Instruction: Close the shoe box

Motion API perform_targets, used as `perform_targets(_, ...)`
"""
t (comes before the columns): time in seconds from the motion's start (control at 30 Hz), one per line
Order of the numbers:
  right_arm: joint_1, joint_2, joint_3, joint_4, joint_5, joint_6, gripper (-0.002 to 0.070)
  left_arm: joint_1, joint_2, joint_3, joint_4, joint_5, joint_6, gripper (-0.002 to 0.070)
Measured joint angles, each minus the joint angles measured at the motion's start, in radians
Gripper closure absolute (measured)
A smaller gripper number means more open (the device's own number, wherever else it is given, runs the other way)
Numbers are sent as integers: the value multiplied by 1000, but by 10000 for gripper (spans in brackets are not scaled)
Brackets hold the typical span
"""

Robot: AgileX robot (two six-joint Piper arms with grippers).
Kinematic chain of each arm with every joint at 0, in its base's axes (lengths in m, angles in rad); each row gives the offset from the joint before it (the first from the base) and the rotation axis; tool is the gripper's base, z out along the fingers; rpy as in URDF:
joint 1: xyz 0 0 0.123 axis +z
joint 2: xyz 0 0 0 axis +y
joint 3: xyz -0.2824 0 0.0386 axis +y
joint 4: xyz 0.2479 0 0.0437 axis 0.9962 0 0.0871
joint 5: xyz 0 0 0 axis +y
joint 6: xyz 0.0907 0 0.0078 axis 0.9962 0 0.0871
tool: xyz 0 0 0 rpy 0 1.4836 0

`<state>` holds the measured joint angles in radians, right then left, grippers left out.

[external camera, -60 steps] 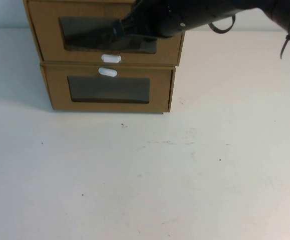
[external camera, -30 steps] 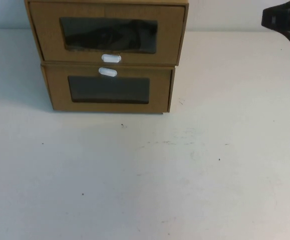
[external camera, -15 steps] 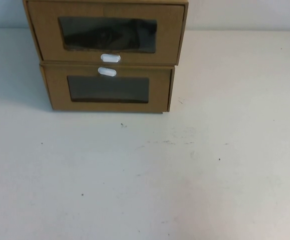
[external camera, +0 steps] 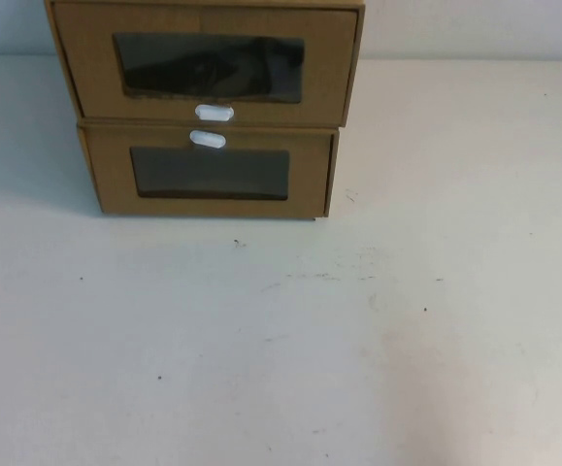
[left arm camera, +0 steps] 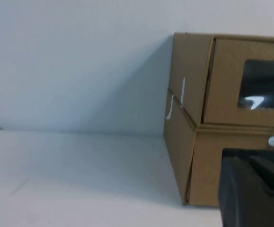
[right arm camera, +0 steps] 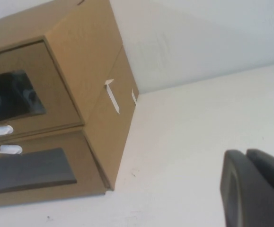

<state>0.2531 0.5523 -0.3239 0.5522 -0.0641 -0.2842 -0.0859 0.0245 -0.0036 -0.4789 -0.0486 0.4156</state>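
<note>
The left gripper [left arm camera: 252,189] sits low over the table [external camera: 358,340], out of the high view. Only a dark edge of it shows in its own wrist view, so it cannot be told how wide it stands or whether it holds anything. The shoe box [external camera: 86,58], the upper of two stacked cardboard boxes, lies ahead of this gripper and well clear of it. Its drawer front, with its window [external camera: 208,66] and the white tab [external camera: 214,113] below, appears flush with the sleeve. It rests on the lower box [external camera: 208,199]. The right gripper [right arm camera: 255,189], likewise off to the side and apart from the stack, shows only a dark corner, so its opening cannot be told. The closing step looks done. What remains is likely only to keep both arms clear.
</note>
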Motion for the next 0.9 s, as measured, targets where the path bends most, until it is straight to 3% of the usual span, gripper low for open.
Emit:
perform_targets(0.37, 0, 0, 14, 18, -22, 0, 689, 0, 4, 30, -2, 189, -28, 680)
perform_targets(0.9, 0, 2, 14, 20, 89, 0, 689, 0, 4, 30, -2, 202, -30, 680)
